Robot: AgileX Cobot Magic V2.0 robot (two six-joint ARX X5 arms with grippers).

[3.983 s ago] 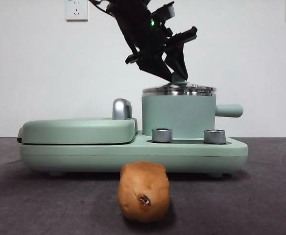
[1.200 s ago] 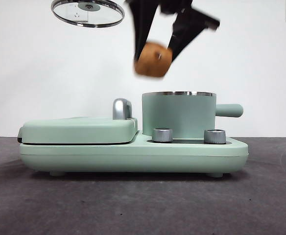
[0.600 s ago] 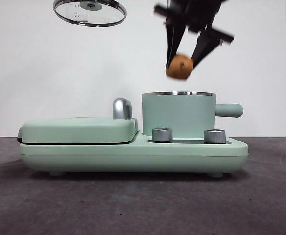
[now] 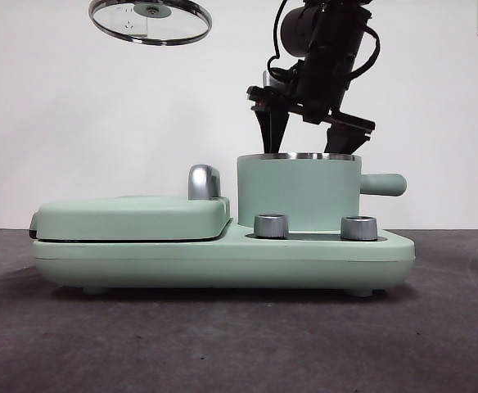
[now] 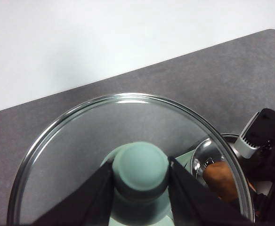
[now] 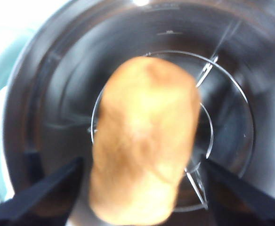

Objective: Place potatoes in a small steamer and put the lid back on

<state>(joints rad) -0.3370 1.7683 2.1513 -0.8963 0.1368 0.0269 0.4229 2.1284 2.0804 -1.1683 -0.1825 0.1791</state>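
Front view, left to right: the lid [image 4: 150,20] hangs high above the griddle cover [image 4: 133,218], about where it was a second ago, so the left arm is simply waiting with it. Its left gripper [image 5: 141,184] has both jaws closed on the lid's green knob. Further right, the right gripper [image 4: 307,137] has dropped from above the steamer [image 4: 298,193] until its jaw tips dip behind the steel rim. The potato [image 6: 144,139], in plain sight half a second ago, is now hidden from the front by the pot wall. The right wrist view, blurred, shows it inside the steamer with the jaws spread wide and apart from it. Whether it rests on the bottom is unclear. Only the lid seems left.
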